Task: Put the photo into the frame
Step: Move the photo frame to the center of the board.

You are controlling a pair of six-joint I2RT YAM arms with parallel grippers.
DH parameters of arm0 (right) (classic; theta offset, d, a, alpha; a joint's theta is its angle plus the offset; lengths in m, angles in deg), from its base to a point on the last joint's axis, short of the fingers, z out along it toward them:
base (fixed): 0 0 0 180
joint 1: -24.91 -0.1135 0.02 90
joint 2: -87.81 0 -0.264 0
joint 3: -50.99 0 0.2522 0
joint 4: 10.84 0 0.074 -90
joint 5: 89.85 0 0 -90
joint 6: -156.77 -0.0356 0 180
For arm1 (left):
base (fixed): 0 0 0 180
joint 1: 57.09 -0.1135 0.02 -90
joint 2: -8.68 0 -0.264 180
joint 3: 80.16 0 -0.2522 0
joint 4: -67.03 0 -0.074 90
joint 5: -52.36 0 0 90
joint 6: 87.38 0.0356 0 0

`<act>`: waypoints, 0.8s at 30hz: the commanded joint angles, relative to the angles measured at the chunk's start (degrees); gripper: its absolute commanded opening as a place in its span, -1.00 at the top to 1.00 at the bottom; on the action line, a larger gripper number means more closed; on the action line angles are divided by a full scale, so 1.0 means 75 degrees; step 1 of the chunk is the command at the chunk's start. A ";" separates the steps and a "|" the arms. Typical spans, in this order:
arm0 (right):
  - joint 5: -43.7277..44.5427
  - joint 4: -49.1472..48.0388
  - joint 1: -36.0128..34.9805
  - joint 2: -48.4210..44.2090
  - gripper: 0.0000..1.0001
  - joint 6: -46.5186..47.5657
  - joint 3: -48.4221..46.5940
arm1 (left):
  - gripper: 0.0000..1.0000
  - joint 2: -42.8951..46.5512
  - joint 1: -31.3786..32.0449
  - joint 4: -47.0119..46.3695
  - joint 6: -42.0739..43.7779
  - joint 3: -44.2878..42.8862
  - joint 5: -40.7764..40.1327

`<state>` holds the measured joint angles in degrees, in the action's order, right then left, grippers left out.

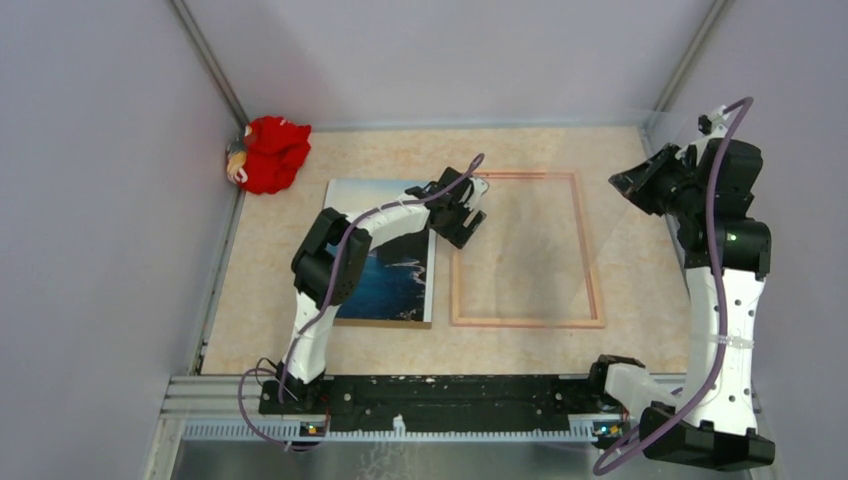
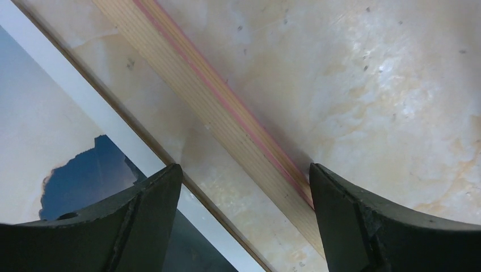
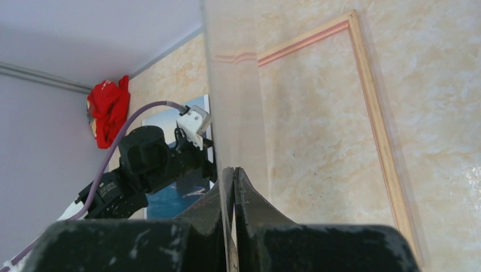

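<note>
The job is sitting at an early stage. The photo [image 1: 400, 285] is lying picture-up on the desk [image 1: 400, 150], at 9 o'clock of the frame [image 1: 525, 321], just beside it and not inside it. The frame is lying flat, wood side up, with only bare desk showing through its opening. The left hand [image 1: 462, 218] is hovering low over the frame's rail at about 10 o'clock. Its fingers are spread apart and gripping nothing, straddling the rail and the narrow strip of desk between rail and photo. The right hand [image 1: 625, 185] is hanging raised at about 2 o'clock of the frame, its fingers pressed together on the edge of a clear pane [image 3: 238, 85]. By my reading nothing is being counted as done yet: grasping the photo, carrying it toward 3 o'clock and seating it within the rim are all waiting.
</note>
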<state>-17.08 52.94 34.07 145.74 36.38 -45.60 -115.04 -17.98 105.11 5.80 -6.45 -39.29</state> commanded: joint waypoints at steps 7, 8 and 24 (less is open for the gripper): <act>-0.0938 -0.1230 -0.0023 0.0201 1.00 -0.0258 0.0779 | -0.76 0.0833 -0.0718 0.0063 0.0740 0.1967 -0.0938; -0.0962 -0.1286 -0.0027 0.0217 1.00 -0.0267 0.0859 | -0.77 0.0884 -0.0761 0.0001 0.0833 0.2109 -0.0984; -0.0819 -0.1836 -0.0923 0.0877 1.00 -0.0380 0.1039 | -0.97 0.2160 -0.1233 0.1485 0.0984 0.0930 0.0732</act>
<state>-23.58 43.52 30.12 150.27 34.41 -35.52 -103.76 -24.31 105.24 11.90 7.78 -40.71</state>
